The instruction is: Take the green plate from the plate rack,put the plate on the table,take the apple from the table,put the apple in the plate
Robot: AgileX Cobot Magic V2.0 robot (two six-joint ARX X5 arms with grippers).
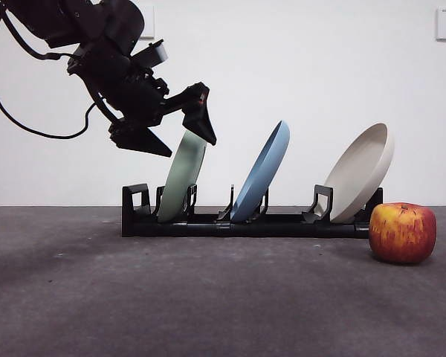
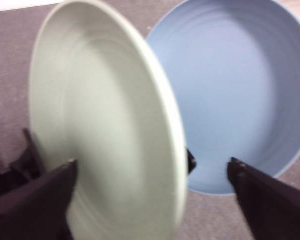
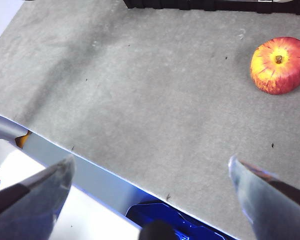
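The green plate (image 1: 180,182) leans in the left slot of the black plate rack (image 1: 245,224) on the dark grey table (image 1: 134,297). My left gripper (image 1: 191,147) is open at the plate's top edge, one jaw on each side of the rim. In the left wrist view the green plate (image 2: 105,130) stands at a slant between the open jaws of that gripper (image 2: 152,162). The apple (image 1: 402,233) lies on the table at the rack's right end. My right gripper (image 3: 151,160) is open and empty over the table's near edge, away from the apple (image 3: 279,65).
A blue plate (image 1: 262,172) leans in the rack's middle slot, to the right of the green one (image 2: 230,100). A beige plate (image 1: 360,172) leans in the right slot, just above the apple. The table's front edge (image 3: 90,155) shows in the right wrist view.
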